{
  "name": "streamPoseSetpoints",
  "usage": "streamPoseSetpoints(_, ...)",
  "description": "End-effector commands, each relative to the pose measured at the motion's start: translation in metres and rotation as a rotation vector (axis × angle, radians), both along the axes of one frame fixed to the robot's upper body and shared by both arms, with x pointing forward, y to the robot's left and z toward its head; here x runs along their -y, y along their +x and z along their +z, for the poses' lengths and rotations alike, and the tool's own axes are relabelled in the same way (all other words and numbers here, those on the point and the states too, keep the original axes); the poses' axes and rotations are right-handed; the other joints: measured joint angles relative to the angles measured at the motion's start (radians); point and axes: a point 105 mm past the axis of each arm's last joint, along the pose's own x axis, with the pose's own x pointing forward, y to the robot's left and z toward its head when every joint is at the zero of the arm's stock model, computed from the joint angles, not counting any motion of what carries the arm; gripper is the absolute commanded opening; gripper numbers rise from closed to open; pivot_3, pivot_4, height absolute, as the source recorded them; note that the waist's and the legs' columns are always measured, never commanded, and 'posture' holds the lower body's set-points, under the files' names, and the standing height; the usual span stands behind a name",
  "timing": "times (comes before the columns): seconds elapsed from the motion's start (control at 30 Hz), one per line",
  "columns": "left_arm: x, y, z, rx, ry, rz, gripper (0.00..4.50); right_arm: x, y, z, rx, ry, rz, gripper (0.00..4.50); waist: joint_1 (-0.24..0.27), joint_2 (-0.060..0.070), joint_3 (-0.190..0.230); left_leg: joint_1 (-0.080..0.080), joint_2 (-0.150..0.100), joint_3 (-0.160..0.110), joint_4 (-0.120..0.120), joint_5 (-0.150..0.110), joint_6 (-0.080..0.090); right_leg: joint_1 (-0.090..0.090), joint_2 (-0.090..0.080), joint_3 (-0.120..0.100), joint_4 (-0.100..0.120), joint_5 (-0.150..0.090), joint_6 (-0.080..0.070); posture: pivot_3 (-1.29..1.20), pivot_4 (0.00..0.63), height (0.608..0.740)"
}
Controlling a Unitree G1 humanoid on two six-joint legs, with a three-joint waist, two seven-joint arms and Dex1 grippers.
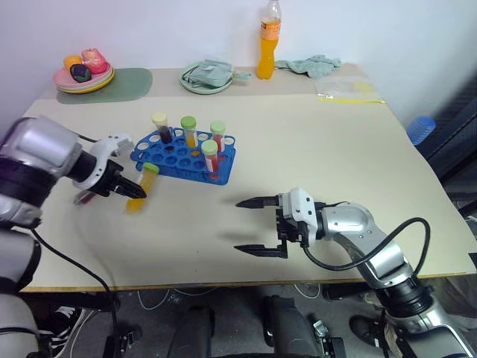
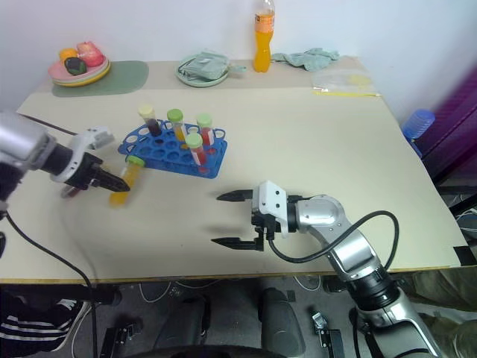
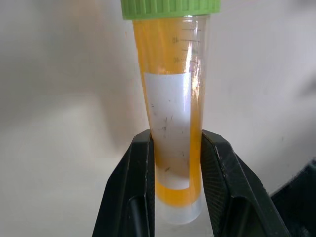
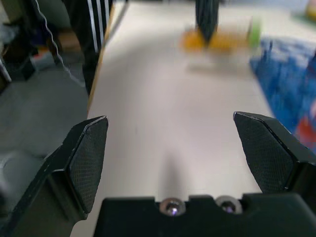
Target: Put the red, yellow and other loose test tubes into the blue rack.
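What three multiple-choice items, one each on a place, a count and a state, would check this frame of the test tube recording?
1. Where is the yellow-orange test tube?
A. Standing in the blue rack
B. Between the left gripper's jaws, beside the rack
C. On the green plate

2. How many capped tubes stand in the blue rack?
A. Two
B. Six
C. Four

3. How do the right gripper's jaws stand?
A. Wide open, nothing between them
B. Shut on a tube
C. Shut on the orange bottle

Answers:
1 B: the left wrist view shows the left gripper clamped on the tube's lower part, just left of the rack.
2 C: one cream cap and three green caps rise from the rack.
3 A: the right gripper hangs over bare table with its two jaws far apart.
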Motion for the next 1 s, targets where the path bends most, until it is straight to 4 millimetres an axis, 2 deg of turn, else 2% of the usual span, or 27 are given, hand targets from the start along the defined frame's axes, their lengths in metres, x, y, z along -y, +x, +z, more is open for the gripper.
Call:
streamPoseSetpoints(0.03, 0.015, -0.002, 0.033, 0.389, -0.053, -0.074, 0.73, 0.003, -0.002, 0.013, 0.003, 0.039, -0.010, 4.50, 0.001, 0.000, 0.000, 0.000, 0.000, 0.000, 0.000, 0.000, 0.000, 0.000, 0.000, 0.000, 0.000, 0.001, -0.001, 0.00, 0.150, 0.740)
streamPoseSetpoints(0.1, 0.016, -0.004, 0.038, 0.612, -0.040, -0.031, 0.73, 0.007, 0.000, 0.018, -0.019, 0.059, -0.036, 4.50, 0.002, 0.000, 0.000, -0.001, 0.000, 0.000, 0.001, 0.000, 0.000, 0.000, -0.001, 0.000, 0.001, 0.001, -0.002, 0.00, 0.150, 0.740)
streamPoseSetpoints(0.17, 0.030, -0.011, 0.047, 0.808, -0.151, -0.050, 0.73, 0.010, 0.003, 0.020, -0.033, 0.072, -0.054, 4.50, 0.006, -0.001, 0.000, 0.000, 0.000, 0.000, 0.002, 0.000, 0.000, 0.000, -0.001, 0.000, 0.001, 0.001, -0.003, 0.00, 0.150, 0.740)
streamPoseSetpoints(0.3, 0.032, -0.008, 0.052, 1.094, -0.179, 0.076, 0.73, 0.010, 0.007, 0.029, -0.041, 0.112, -0.074, 4.50, 0.026, -0.002, -0.001, 0.000, -0.001, 0.001, 0.004, 0.000, -0.001, 0.002, -0.001, 0.000, 0.000, 0.001, -0.006, 0.00, 0.150, 0.740)
streamPoseSetpoints(0.4, 0.047, -0.011, 0.044, 1.211, -0.206, 0.048, 0.73, 0.010, 0.014, 0.034, -0.019, 0.116, -0.089, 4.50, 0.030, -0.002, -0.002, 0.001, -0.001, 0.002, 0.004, 0.000, -0.001, 0.003, -0.002, 0.000, -0.001, 0.001, -0.006, 0.00, 0.150, 0.740)
streamPoseSetpoints(0.5, 0.050, -0.004, 0.034, 1.282, -0.171, 0.092, 0.73, 0.011, 0.020, 0.038, -0.008, 0.121, -0.109, 4.50, 0.034, -0.002, -0.002, 0.001, -0.002, 0.002, 0.004, 0.000, -0.001, 0.003, -0.003, 0.000, -0.001, 0.001, -0.006, 0.00, 0.150, 0.740)
streamPoseSetpoints(0.6, 0.054, 0.013, 0.033, 1.398, -0.199, 0.174, 0.73, 0.013, 0.026, 0.041, 0.018, 0.116, -0.129, 4.50, 0.034, -0.002, -0.002, 0.001, -0.002, 0.002, 0.005, 0.000, -0.001, 0.004, -0.003, 0.000, -0.002, 0.001, -0.006, 0.00, 0.150, 0.740)
streamPoseSetpoints(0.67, 0.056, 0.028, 0.028, 1.411, -0.230, 0.269, 0.73, 0.011, 0.027, 0.044, 0.028, 0.122, -0.139, 4.50, 0.036, -0.002, -0.002, 0.001, -0.002, 0.002, 0.005, 0.000, -0.001, 0.005, -0.003, 0.000, -0.002, 0.001, -0.006, 0.00, 0.150, 0.740)
streamPoseSetpoints(0.77, 0.060, 0.038, 0.022, 1.399, -0.299, 0.310, 0.73, 0.010, 0.028, 0.047, 0.028, 0.128, -0.141, 4.50, 0.030, -0.002, -0.002, 0.001, -0.003, 0.002, 0.005, 0.000, -0.001, 0.005, -0.003, 0.000, -0.002, 0.003, -0.003, 0.00, 0.150, 0.740)
streamPoseSetpoints(0.87, 0.073, 0.046, 0.006, 1.338, -0.326, 0.274, 0.73, 0.009, 0.028, 0.049, 0.036, 0.127, -0.145, 4.50, 0.026, -0.002, -0.002, 0.002, -0.003, 0.002, 0.004, 0.000, 0.000, 0.004, -0.003, 0.000, -0.002, 0.003, -0.002, 0.00, 0.150, 0.740)
streamPoseSetpoints(1.0, 0.076, 0.046, -0.006, 1.294, -0.314, 0.244, 0.73, 0.009, 0.029, 0.052, 0.045, 0.129, -0.155, 4.50, 0.027, -0.002, -0.002, 0.002, -0.003, 0.002, 0.004, 0.000, 0.000, 0.004, -0.003, 0.000, -0.002, 0.003, -0.002, 0.00, 0.150, 0.740)
